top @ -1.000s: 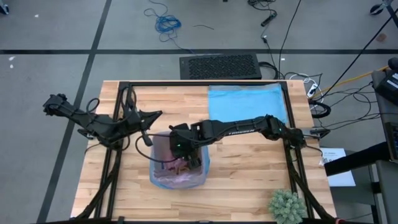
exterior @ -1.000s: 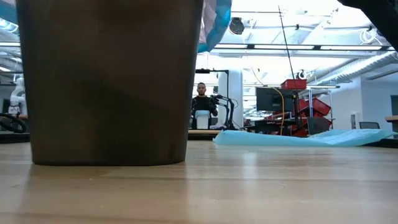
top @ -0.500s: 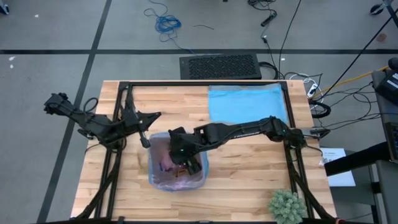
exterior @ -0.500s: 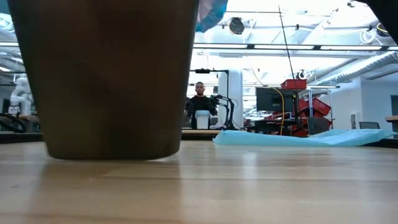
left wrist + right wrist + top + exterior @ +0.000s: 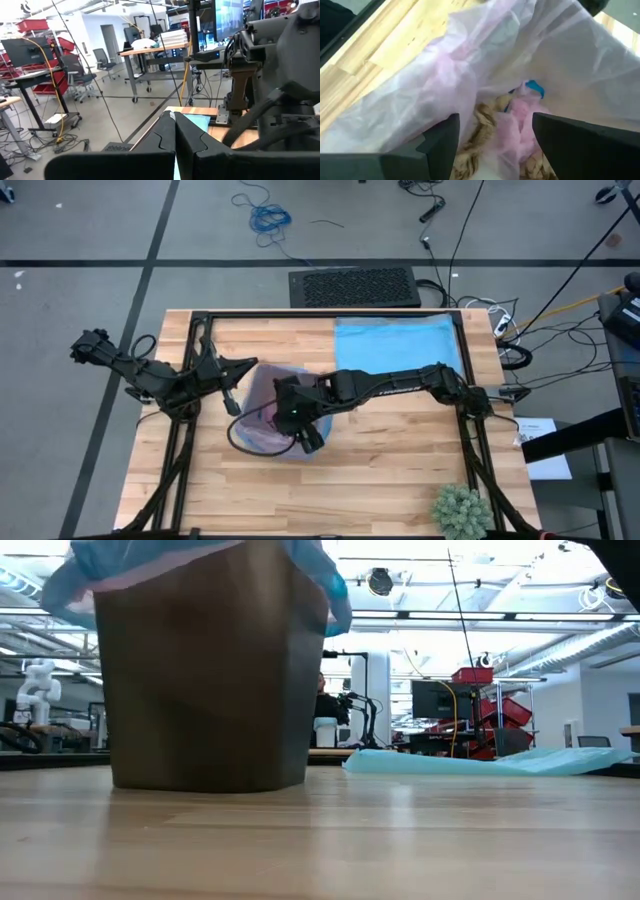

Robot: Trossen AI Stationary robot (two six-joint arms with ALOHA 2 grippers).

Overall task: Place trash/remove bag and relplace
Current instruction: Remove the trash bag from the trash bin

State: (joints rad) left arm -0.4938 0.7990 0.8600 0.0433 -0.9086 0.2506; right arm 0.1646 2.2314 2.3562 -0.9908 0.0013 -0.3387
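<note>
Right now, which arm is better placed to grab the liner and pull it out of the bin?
Right. The right gripper hangs over the bin, fingers open above the bag and the trash inside. The left gripper sits shut beside the bin's rim.

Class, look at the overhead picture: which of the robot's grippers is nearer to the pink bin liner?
The right. The right gripper is over the bin's mouth, fingers open above the bag and the trash inside. The left gripper sits shut just beside the bin's far-left rim.

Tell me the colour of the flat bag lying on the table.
Light blue; the flat bag shows best in the high view.
</note>
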